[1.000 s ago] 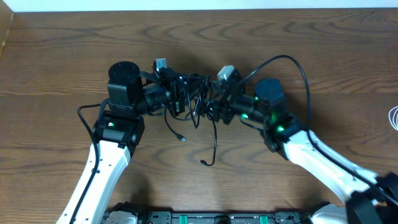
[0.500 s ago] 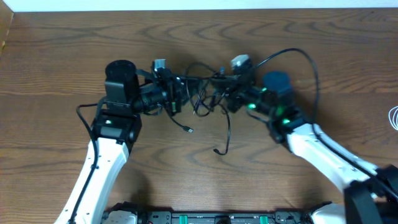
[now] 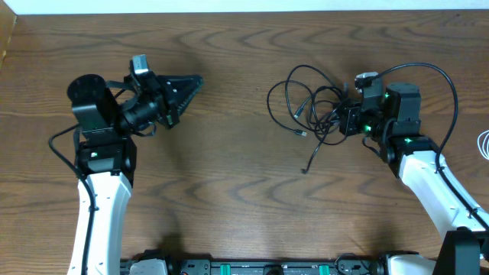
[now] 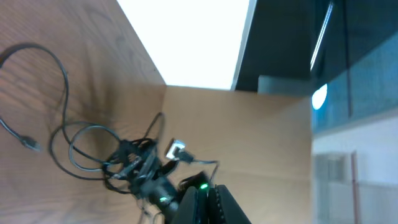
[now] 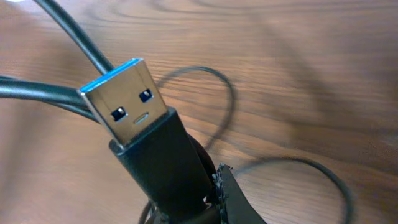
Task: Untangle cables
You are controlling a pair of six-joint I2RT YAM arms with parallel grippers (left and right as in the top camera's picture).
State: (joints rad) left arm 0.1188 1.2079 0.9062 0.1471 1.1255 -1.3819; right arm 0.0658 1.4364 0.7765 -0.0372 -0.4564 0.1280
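On the left side of the table (image 3: 229,198), my left gripper (image 3: 195,79) had swung well away from the middle, where it had sat half a second before with the tangle strung across to it. Its fingers tapered together to a point, pinched closed with nothing between them. No cord reached it any more.

Mid-table lay bare wood where both arms had crowded earlier.

Right of centre, the cables (image 3: 325,111) had travelled with my right gripper (image 3: 346,121). Black loops fanned out to its left over the wood, one loose end trailing toward me. From the left wrist, the same bundle (image 4: 124,163) showed far off.

The right gripper was clamped on the bundle. Its wrist view showed a USB plug (image 5: 127,106) sticking up from its grasp.

At the far right edge, a white cord (image 3: 484,145) lay well apart.
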